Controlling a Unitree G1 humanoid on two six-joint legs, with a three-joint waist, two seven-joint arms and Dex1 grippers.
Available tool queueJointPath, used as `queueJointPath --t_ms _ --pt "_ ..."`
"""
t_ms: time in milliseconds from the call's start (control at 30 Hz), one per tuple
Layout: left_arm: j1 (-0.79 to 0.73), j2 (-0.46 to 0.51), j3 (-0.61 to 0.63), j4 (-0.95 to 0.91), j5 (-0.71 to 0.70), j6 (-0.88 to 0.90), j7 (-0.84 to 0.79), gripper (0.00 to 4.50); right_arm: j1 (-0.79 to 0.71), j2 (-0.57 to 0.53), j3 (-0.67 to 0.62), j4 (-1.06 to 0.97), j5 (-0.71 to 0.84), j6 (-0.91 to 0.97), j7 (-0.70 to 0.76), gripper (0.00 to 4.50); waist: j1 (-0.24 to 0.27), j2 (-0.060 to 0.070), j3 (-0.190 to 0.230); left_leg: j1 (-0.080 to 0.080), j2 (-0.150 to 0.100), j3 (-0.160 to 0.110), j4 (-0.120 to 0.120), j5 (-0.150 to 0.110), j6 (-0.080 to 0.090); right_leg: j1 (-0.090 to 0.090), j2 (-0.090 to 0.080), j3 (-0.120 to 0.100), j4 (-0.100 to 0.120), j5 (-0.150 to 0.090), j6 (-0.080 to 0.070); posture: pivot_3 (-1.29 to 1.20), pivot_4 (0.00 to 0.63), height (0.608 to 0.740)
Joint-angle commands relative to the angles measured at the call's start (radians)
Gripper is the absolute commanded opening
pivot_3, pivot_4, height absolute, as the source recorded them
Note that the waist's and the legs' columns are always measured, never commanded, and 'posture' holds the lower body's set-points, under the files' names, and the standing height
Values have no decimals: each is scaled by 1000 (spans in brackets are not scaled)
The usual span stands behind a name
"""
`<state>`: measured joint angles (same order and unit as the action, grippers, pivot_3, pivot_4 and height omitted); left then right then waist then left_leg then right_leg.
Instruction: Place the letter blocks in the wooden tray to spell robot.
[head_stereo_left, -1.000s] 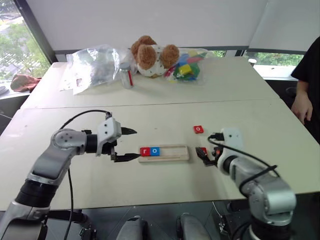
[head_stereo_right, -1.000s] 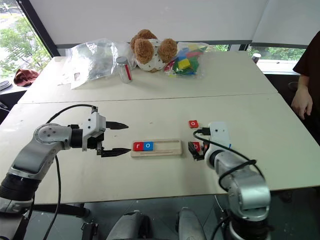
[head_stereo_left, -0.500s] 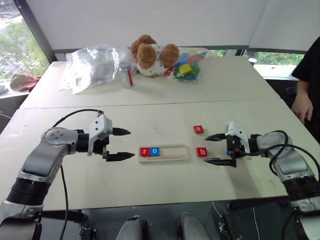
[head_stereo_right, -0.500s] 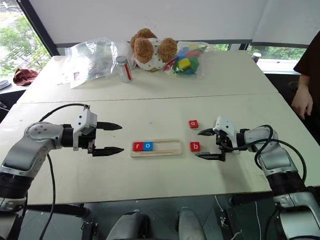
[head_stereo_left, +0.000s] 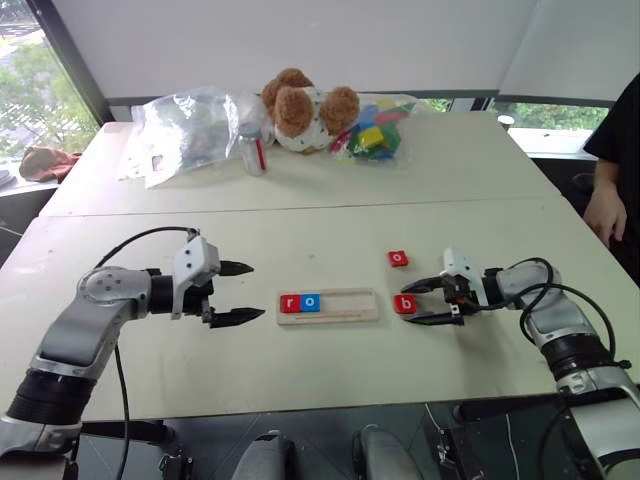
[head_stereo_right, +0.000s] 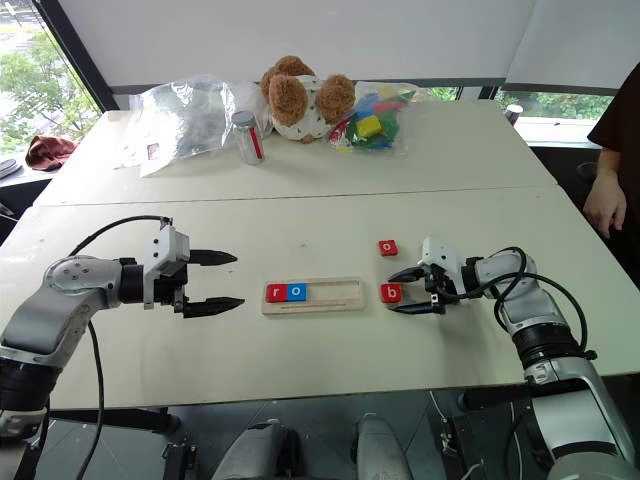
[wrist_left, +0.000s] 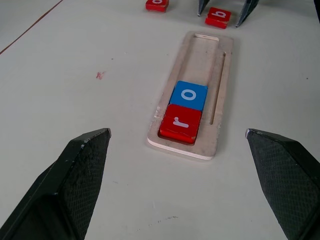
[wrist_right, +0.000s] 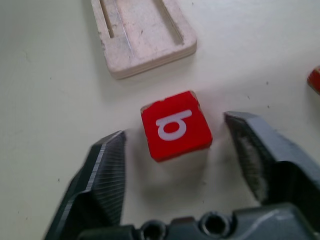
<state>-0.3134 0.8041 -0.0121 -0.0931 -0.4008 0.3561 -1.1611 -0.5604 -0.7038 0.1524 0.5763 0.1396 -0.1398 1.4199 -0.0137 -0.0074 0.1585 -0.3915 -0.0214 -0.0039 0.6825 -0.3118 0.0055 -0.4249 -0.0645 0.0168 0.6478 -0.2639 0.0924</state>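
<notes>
The pale worktop (head_stereo_left: 330, 220) carries the wooden tray (head_stereo_left: 345, 306), a long light slab with a shallow channel. At its left end sit a red r block (head_stereo_left: 290, 303) and a blue o block (head_stereo_left: 310, 302). The left tool (head_stereo_left: 240, 292) hangs spread wide beside that end. The right tool (wrist_right: 175, 165) straddles the red b block (wrist_right: 175, 125), fingers not touching. A red o block (head_stereo_left: 398, 258) lies nearby.

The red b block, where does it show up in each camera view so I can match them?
Left eye: red b block, right of the wooden tray.
Right eye: same spot.
Left wrist: at top, beyond the tray's far end.
Right wrist: centre, between the fingers.
Shared landmark: the tray.
</notes>
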Motion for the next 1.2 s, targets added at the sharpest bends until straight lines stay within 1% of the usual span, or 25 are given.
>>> queueJointPath --t_ms 33,100,233,333,433,533,700,967,1200 --pt "2 19 34 -7 8 -20 4 4500 -21 5 -17 -31 7 5 -11 1153 1 0 0 0 0 0 0 0 0 0 0 0 0 0 0 0 150 740" --pt "4 27 38 2 9 -22 2 4500 -26 6 -23 -74 20 40 -18 1164 0 0 0 0 0 0 0 0 0 0 0 0 0 0 0 0 150 740" --pt "5 48 45 33 17 -35 -9 4500 -75 33 -6 -297 68 258 -47 1164 -4 1 1 0 0 0 0 0 0 -1 0 1 0 0 0 0 150 740" --pt "0 52 41 43 20 -38 -15 4500 -119 82 48 -411 39 376 -100 1164 -5 2 1 0 0 0 -1 0 -1 -2 0 1 1 0 0 0 150 740" --pt "0 52 33 48 27 -45 -20 4500 -147 135 99 -445 6 468 -156 1164 1 1 1 -1 0 -1 -1 0 -1 -3 0 0 1 0 0 0 150 740" --pt "5 48 28 47 35 -53 -18 4500 -148 178 157 -454 -28 491 -189 1164 8 1 1 -2 -1 -1 -1 0 -1 -3 -2 0 1 0 0 0 150 740" --pt "17 40 32 31 36 -49 -6 4500 -152 198 207 -429 -60 483 -205 1164 1 1 1 -3 -3 -1 0 0 -1 -3 -3 0 0 0 0 0 150 740" --pt "28 36 34 21 38 -50 8 4500 -142 203 237 -406 -67 465 -183 1164 -1 1 1 -3 -2 -1 -1 0 -1 -4 -2 -1 1 0 0 0 150 740" --pt "27 24 29 21 42 -50 23 4500 -153 224 238 -363 -76 450 -188 1164 0 1 1 -3 -2 -1 -1 0 -1 -4 -2 -1 1 0 0 0 150 740"
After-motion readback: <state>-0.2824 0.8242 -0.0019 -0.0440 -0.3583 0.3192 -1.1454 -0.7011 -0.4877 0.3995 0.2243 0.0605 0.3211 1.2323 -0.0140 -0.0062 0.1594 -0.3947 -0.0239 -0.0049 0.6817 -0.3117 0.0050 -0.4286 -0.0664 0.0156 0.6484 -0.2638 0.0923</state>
